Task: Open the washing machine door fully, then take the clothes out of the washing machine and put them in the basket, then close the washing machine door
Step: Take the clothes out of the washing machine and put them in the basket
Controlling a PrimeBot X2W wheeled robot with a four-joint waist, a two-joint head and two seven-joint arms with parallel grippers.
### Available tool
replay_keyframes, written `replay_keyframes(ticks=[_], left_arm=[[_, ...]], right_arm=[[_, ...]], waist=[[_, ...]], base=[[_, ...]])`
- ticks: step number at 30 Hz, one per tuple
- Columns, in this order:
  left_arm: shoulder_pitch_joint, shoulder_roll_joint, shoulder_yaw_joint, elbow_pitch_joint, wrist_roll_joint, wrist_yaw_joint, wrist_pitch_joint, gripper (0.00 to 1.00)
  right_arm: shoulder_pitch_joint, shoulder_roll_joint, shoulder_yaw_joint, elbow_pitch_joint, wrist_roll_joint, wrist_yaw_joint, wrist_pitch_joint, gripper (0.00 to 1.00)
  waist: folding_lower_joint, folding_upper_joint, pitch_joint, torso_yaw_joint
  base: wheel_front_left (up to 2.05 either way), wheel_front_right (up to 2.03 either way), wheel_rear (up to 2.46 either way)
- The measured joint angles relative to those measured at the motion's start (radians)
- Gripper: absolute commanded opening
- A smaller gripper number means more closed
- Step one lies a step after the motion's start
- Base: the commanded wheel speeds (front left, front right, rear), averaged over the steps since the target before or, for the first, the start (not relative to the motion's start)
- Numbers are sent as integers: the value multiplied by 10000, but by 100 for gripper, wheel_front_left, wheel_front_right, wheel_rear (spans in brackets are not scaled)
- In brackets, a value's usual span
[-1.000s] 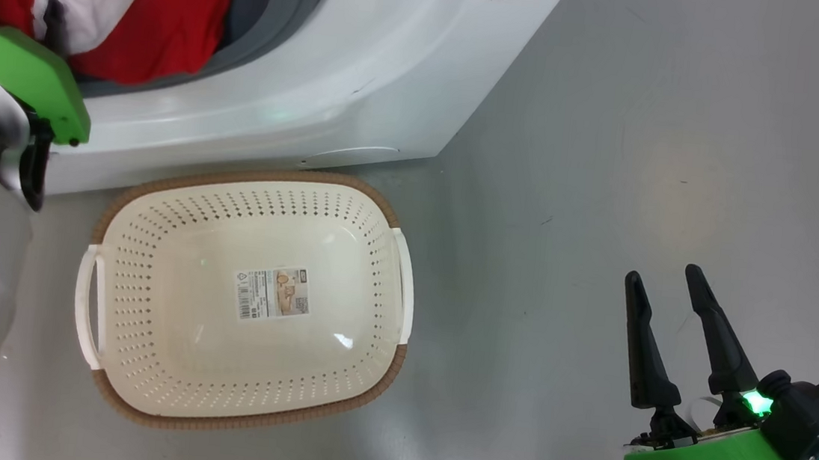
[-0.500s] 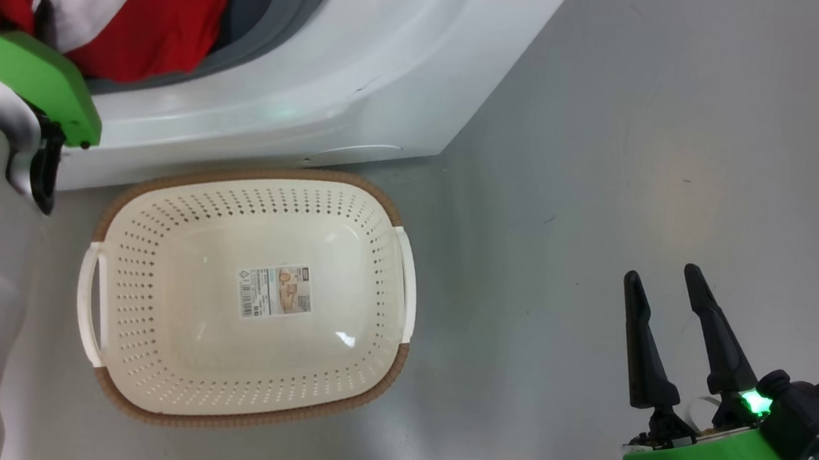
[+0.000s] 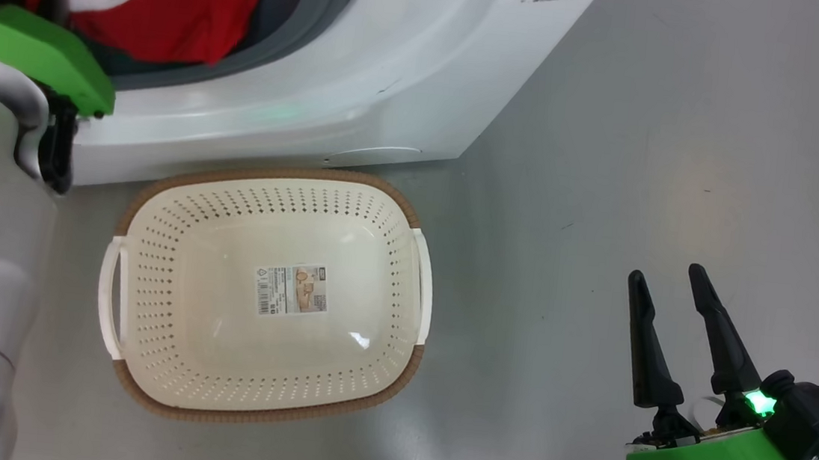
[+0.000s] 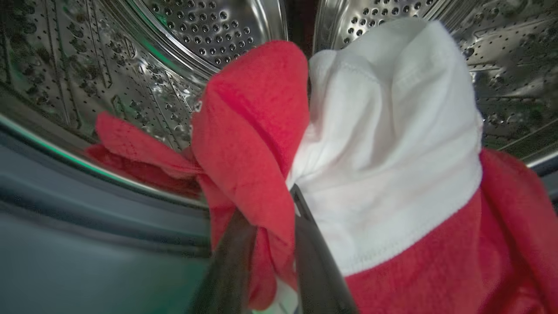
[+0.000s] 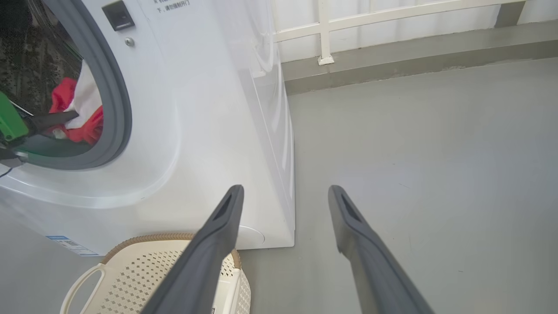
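- The left gripper (image 4: 271, 204) was clamped on a red fold of the clothes (image 4: 257, 113), which lay inside the steel drum (image 4: 209, 26) of the washing machine (image 3: 364, 75).
- The right gripper (image 3: 665, 273) hung over the grey floor (image 3: 614, 129), fingers apart, holding nothing.
- The basket (image 3: 265, 172) sat just before the machine, well apart from the right gripper.

A grey floor (image 3: 648, 170) is spreading across the frame's right, while a white railing (image 5: 323, 26) is standing above a grey kerb (image 5: 414, 56) at the top.
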State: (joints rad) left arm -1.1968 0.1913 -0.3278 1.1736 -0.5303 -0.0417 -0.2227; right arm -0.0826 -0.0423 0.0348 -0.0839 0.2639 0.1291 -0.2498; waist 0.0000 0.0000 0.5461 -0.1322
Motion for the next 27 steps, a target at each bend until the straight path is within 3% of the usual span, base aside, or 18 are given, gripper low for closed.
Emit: replay_keyframes(ticks=[14,23,27], left_arm=[[1251,-125,242,-2734,-385,-196,-209,0],[3093,-94,205,-5948,-548,451,-205,0],[4506,82,211,-8564,-543,1043,-155,0]], right_arm=[[12,-4,-153,-48,-6,0,0,100],[15,-6,-188,-65,-15,0,0,100],[33,-8,-278,-146,-15,0,0,100]], waist=[[0,0,-117,319],[0,0,-180,507],[0,1,-192,622]], base=[[0,0,0],[0,0,0],[0,0,0]])
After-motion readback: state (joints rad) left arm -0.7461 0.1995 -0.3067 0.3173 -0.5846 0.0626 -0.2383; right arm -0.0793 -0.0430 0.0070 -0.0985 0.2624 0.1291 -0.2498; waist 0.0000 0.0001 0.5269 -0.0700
